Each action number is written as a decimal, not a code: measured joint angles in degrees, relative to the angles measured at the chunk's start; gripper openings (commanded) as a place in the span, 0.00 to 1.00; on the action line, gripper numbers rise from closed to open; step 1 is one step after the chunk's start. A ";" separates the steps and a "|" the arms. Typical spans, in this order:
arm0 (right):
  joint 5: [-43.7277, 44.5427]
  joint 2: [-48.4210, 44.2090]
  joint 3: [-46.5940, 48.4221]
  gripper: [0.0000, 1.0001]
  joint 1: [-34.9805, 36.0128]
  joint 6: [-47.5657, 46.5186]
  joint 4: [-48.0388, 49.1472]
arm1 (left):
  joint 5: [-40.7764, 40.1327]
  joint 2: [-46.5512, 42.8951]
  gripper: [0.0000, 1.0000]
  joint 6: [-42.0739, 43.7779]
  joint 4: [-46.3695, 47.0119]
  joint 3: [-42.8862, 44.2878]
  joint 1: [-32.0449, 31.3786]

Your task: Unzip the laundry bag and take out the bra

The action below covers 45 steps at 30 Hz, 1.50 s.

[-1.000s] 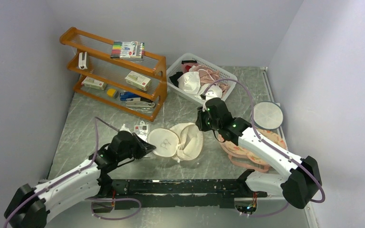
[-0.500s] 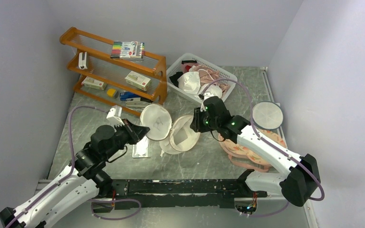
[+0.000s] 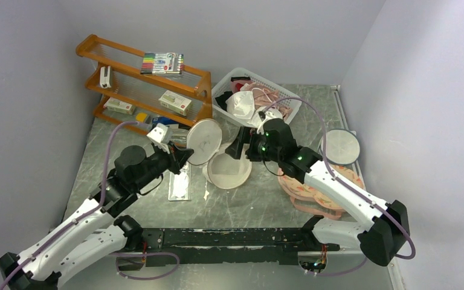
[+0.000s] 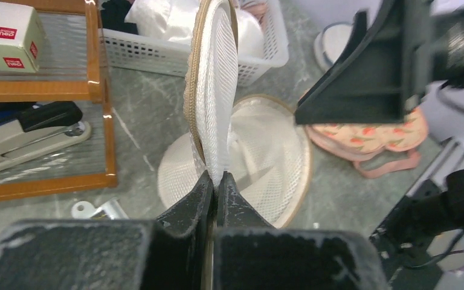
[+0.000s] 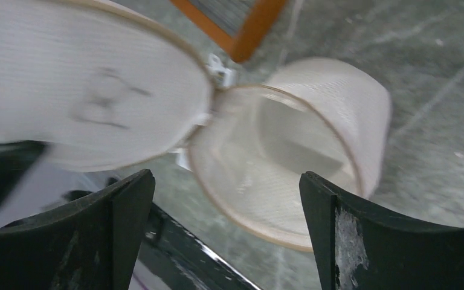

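While the left claw (image 3: 184,158) is pressing its jaws together on the beige zip rim, the round cream-white mesh laundry bag (image 3: 204,141) is standing open in two joined halves.

At the far left, one orange wooden rack (image 3: 200,98) with three shelves is standing against the wall, and one pack of coloured markers (image 3: 162,63) is lying on its top shelf. To the right of the rack, the left claw is holding one half of the bag up on edge, off the grey marbled tabletop (image 3: 266,205), just beyond its tips. The small black emblem on that half is facing the overhead camera. The other half is lying mouth-up on the tabletop like a shallow cup, just right of the left claw. It looks empty.

Just right of the bag, the right claw (image 3: 240,145) is hovering above the cup's far edge with its jaws spread wide apart, gripping nothing. Behind it, one white plastic lattice basket (image 3: 220,90) is holding a heap of pale garments. Further right, peach fruit-patterned pads (image 3: 314,187) are lying stacked under the right arm, too overlapped to count, and one plain grey round disc (image 3: 341,147) is lying beside them.
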 measured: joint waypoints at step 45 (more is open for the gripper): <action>20.48 25.38 25.07 0.06 15.13 36.37 1.57 | -3.32 10.49 0.41 15.76 -2.80 2.27 -0.44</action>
